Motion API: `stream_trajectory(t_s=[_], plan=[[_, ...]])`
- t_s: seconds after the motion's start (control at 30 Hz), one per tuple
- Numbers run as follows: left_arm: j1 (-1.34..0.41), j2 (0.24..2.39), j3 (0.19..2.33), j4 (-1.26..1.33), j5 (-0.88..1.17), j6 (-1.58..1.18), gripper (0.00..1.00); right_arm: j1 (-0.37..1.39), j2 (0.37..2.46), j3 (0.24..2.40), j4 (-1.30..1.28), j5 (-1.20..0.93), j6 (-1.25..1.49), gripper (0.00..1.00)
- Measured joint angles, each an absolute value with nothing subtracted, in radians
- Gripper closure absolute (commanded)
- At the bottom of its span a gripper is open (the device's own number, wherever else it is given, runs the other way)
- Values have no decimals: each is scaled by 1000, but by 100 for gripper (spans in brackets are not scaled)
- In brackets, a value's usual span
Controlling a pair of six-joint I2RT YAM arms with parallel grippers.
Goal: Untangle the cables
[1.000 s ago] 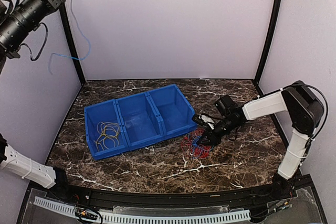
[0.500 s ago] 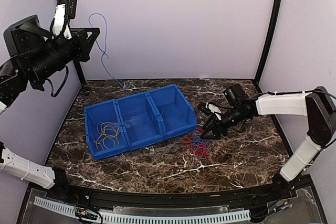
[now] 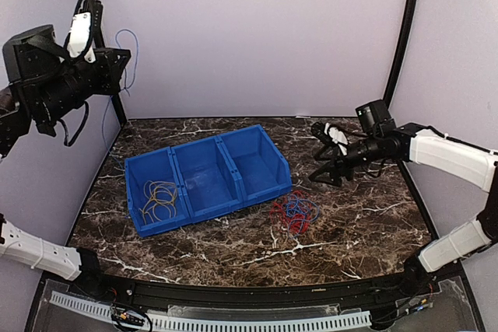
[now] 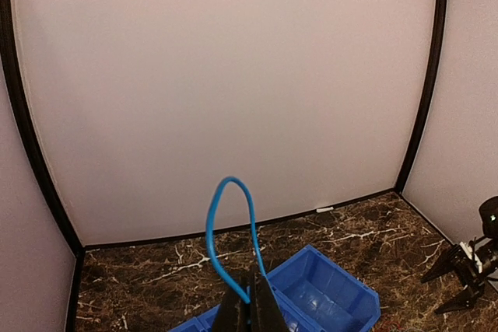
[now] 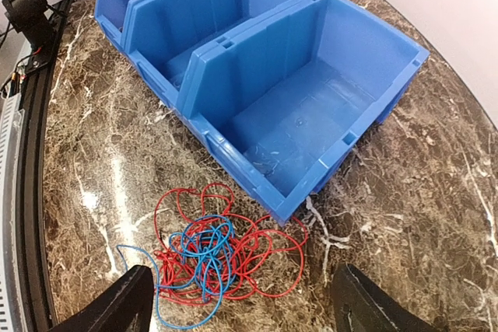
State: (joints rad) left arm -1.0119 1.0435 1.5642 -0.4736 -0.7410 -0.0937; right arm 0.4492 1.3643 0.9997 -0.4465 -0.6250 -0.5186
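A tangle of red and blue cables lies on the marble table just right of the blue bin. The same tangle of cables shows in the right wrist view at the bin's corner. My right gripper hovers open above and to the right of it, with nothing between its fingers. High at the left, my left gripper is shut on a single blue cable. That blue cable arches up in a loop from the left gripper. Yellow-tan cables rest in the bin's left compartment.
The blue bin has three compartments; the middle and right ones hold nothing. Pale walls with black corner posts close in the table on three sides. A cable tray runs along the near edge.
My right gripper has opened, let go of the tangle and risen back to the right. The left arm has swung with the blue cable, whose loose end now hangs by the bin's back-left corner.
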Motion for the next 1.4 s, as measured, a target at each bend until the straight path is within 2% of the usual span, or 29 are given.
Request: stream_trajectory(t_s=[0.13, 0.33, 0.43, 0.67, 0.77, 1.17, 1.4], plan=[[-987, 1105, 1622, -542, -732, -96, 100, 434, 1307, 974, -419, -620, -514, 2], [-912, 1230, 1786, -649, -661, -152, 96, 424, 1262, 867, -382, -626, -503, 1], [-875, 1285, 1863, -689, -611, -181, 100, 418, 1262, 852, -374, -627, -497, 1], [-825, 1383, 1882, -712, -517, -215, 100, 410, 1251, 828, -356, -649, -500, 1], [-808, 1407, 1836, -698, -482, -226, 100, 410, 1251, 826, -351, -651, -505, 1], [-765, 1404, 1425, -543, -286, -357, 100, 410, 1247, 817, -351, -659, -531, 1], [-762, 1416, 1299, -454, -232, -391, 100, 410, 1251, 817, -352, -661, -538, 1]])
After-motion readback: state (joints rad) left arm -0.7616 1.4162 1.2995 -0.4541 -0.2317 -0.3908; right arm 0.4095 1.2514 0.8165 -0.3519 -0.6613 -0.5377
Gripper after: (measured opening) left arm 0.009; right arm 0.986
